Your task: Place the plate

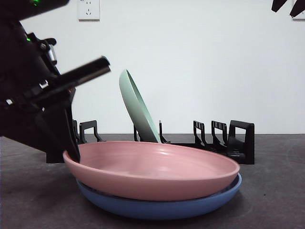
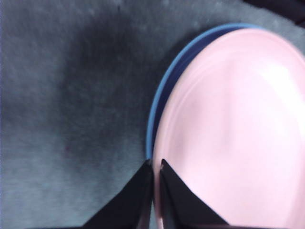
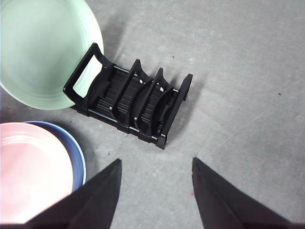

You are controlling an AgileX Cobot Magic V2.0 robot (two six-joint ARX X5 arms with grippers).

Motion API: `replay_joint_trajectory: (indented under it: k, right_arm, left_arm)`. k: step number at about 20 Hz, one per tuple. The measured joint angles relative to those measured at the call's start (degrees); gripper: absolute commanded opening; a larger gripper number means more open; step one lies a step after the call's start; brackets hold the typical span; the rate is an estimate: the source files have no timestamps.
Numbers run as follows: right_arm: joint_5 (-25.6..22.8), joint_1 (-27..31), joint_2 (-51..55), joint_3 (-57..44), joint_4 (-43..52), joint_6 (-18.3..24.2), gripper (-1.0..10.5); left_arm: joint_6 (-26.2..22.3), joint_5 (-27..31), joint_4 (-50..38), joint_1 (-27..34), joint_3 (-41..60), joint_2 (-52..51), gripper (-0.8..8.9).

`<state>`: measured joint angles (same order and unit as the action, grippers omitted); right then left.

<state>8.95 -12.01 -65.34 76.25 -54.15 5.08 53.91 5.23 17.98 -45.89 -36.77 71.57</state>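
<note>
The left pincer (image 2: 153,164) is pressed together on the rim of the pink plate (image 2: 228,138), one jaw over the lip and one under it, in the narrow gap above the blue plate (image 2: 153,124) on which the pink one is stacked. Gripping at the rim looks the sensible choice, since only there is the shallow dish thin enough to pinch. Behind the stack on the table (image 1: 276,191) stands the black rack (image 1: 224,138), with a green plate (image 1: 136,107) already leaning tilted in a slot near the middle. Several slots beside it are open, but the pink plate is being set down on the blue one. The right pincer (image 3: 155,183) hangs high, jaws spread, well clear, leaving room above the rack.
</note>
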Motion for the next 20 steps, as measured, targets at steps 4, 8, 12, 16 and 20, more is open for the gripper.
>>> replay_joint_trajectory:
  k: [4, 8, 12, 16, 20]
  right_arm:
    - [0.0, 0.0, 0.0, 0.0, 0.0, -0.1, 2.4]
    - [0.0, -0.2, 0.0, 0.0, 0.0, -0.7, 2.4]
    - [0.0, -1.6, 0.0, 0.0, 0.0, -0.9, 2.4]
    - [0.1, -3.6, 0.0, 0.0, 0.0, -0.9, 2.4]
    - [0.1, -5.7, 0.0, 0.0, -0.1, -1.3, 2.4]
  left_arm:
    - [0.8, 3.2, -2.8, -2.0, 0.0, 1.0, 0.08]
    - [1.0, 4.8, -3.0, -2.2, 0.0, 1.1, 1.89]
    - [1.0, 4.9, -2.4, -2.3, 0.0, 1.1, 3.3]
    - [-1.1, 4.9, -2.0, -2.3, 0.0, -0.4, 3.98]
    - [-14.1, 4.9, -0.9, -2.2, -1.9, -10.9, 3.98]
